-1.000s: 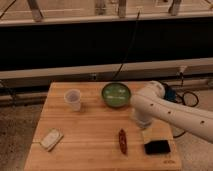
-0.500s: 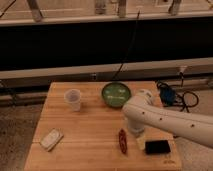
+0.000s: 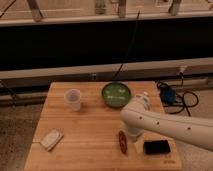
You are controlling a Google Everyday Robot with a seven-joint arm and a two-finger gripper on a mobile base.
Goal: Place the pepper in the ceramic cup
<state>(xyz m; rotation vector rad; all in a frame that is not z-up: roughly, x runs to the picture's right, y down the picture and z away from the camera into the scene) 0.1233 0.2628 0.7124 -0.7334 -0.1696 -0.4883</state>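
The pepper [image 3: 122,141] is a small dark red-brown chili lying on the wooden table [image 3: 95,130], near its front edge and right of the middle. The ceramic cup [image 3: 73,99] is a pale tumbler standing upright at the back left of the table, apart from the pepper. My white arm reaches in from the right. My gripper [image 3: 135,140] points down just right of the pepper, close beside it. The arm hides part of the gripper.
A wide green bowl [image 3: 116,94] sits at the back middle. A flat black slab [image 3: 157,147] lies right of the gripper. A pale flat packet [image 3: 51,139] lies front left. Cables [image 3: 175,97] lie at the right.
My arm has swung left and down over the table, bringing the gripper from near the bowl's right side to just beside the pepper. The objects have not moved.
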